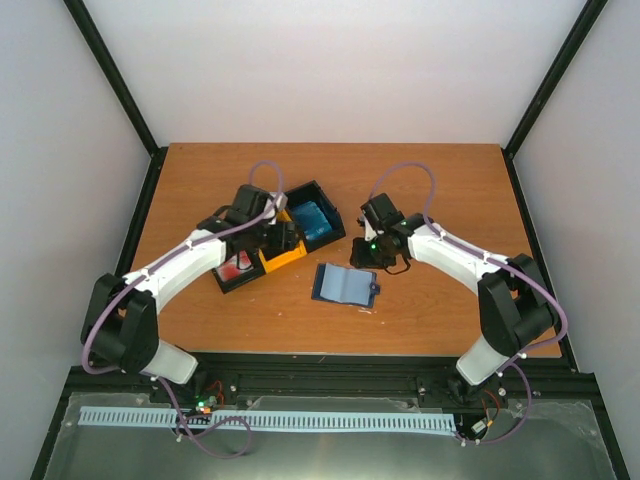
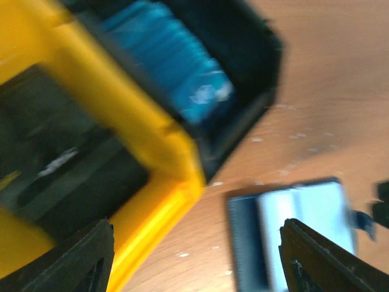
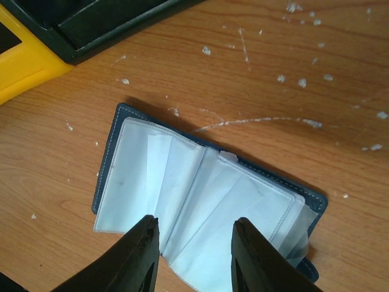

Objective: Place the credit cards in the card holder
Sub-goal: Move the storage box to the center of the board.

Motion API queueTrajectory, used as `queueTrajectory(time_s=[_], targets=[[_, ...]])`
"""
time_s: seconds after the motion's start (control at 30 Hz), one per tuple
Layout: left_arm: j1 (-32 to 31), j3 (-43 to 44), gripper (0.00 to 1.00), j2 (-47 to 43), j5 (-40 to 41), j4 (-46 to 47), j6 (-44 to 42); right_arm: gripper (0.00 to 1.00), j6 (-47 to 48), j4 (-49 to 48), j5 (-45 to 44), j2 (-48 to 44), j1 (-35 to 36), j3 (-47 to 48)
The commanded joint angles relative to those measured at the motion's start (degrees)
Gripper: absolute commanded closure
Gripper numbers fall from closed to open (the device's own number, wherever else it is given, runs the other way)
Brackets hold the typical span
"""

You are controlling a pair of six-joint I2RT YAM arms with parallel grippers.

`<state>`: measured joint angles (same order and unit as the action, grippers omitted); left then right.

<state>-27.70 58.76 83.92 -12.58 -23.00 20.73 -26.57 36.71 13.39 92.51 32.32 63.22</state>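
Note:
The card holder [image 1: 345, 285] lies open on the table, navy outside with clear inner pockets showing. It fills the right wrist view [image 3: 200, 194] and shows blurred in the left wrist view [image 2: 292, 225]. The red credit cards [image 1: 237, 266] lie in the left section of the black-and-yellow bin [image 1: 285, 258]; they are out of both wrist views. My left gripper [image 1: 275, 238] hovers over the bin's middle, open and empty [image 2: 194, 261]. My right gripper [image 1: 368, 255] is just behind the card holder, open and empty [image 3: 194, 255], its fingers [image 3: 137, 255] behind the holder's far edge.
A bright blue bundle [image 1: 312, 222] sits in the bin's right black section, also in the left wrist view [image 2: 176, 67]. The bin's yellow wall [image 2: 140, 115] is close under the left gripper; its corner shows in the right wrist view [image 3: 24, 61].

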Motion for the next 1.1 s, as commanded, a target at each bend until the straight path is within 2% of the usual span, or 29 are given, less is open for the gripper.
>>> queueTrajectory(time_s=[0.0, 0.23, 0.43, 0.57, 0.67, 0.9, 1.07], targets=[[4.51, -1.34, 0.27, -2.99, 7.51, -9.84, 5.03, 0.66, 3.41, 2.00, -2.56, 1.77, -0.41, 2.85], [12.42, -4.54, 0.45, -4.63, 11.97, -14.76, 9.89, 0.66, 3.93, 1.76, -3.33, 5.82, -0.40, 6.50], [14.15, -5.17, 0.47, -2.99, 13.59, -15.45, 9.60, 0.65, 4.54, 1.05, -1.08, 10.55, -0.33, 9.02], [16.78, -5.45, 0.54, -0.80, 14.24, -15.66, 10.10, 0.65, 3.88, 0.62, -1.03, 15.19, -0.09, 12.81], [17.41, -5.18, 0.55, 0.59, 14.12, -14.88, 9.21, 0.65, 3.64, 0.56, -1.42, 18.98, 0.43, 15.73], [17.32, -3.22, 0.60, 4.23, 8.31, -13.05, 3.34, 0.66, 2.44, 0.60, -0.84, 25.60, 1.21, 21.43], [16.74, -2.90, 0.60, 3.89, 5.90, -12.84, -0.88, 0.66, 2.31, 1.56, -1.19, 30.73, 1.42, 27.76]])
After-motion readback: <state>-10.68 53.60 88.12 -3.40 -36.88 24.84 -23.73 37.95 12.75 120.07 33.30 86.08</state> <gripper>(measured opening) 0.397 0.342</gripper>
